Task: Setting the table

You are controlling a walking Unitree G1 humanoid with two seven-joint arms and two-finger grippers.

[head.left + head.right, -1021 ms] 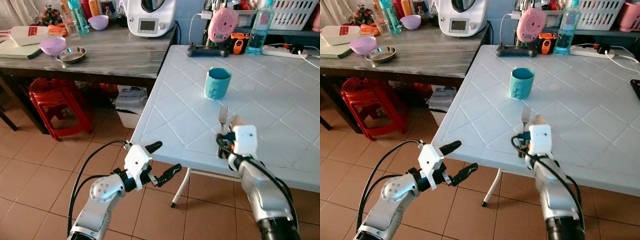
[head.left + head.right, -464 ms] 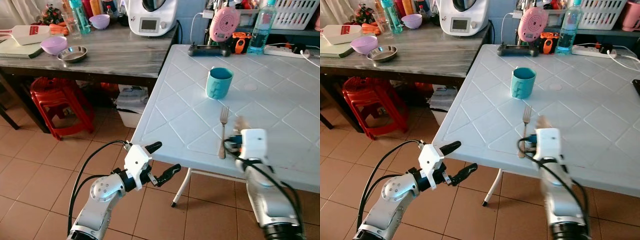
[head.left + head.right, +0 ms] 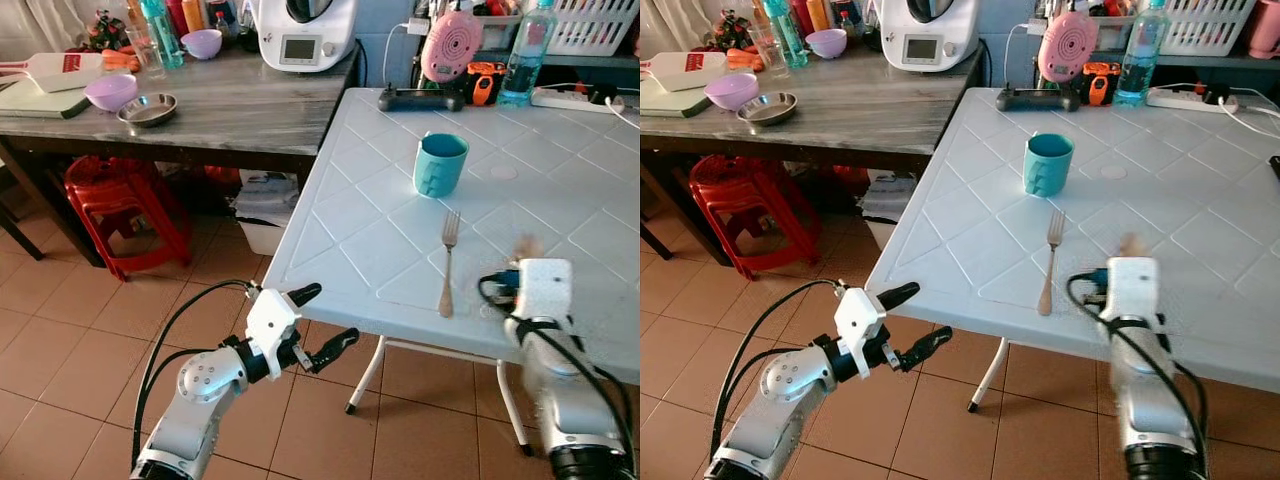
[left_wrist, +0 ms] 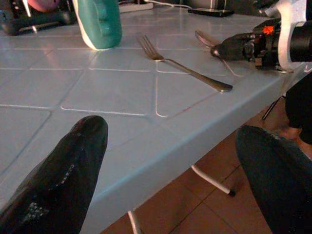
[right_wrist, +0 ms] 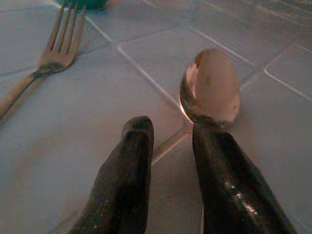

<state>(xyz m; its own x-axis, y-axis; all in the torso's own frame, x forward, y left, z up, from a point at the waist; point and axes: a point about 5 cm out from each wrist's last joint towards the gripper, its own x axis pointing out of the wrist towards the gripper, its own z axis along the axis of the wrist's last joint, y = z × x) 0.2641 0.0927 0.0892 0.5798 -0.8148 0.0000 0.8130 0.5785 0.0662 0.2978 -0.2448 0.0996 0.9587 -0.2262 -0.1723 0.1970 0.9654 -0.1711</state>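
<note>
While the right gripper (image 5: pixel 170 146) was at the spoon (image 5: pixel 209 87) beside the fork (image 3: pixel 446 262), a careless move risked knocking it off the table (image 3: pixel 370 240); the left gripper (image 3: pixel 322 322) hung open, empty.

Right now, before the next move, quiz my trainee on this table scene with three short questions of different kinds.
1. True or false: the fork lies on the white table with its tines pointing toward the teal mug.
2. What is the right gripper closest to? A) fork B) spoon C) mug
3. Where is the left gripper?

Key: 1 true; 2 B; 3 open, off the table's near edge, over the tiled floor.
</note>
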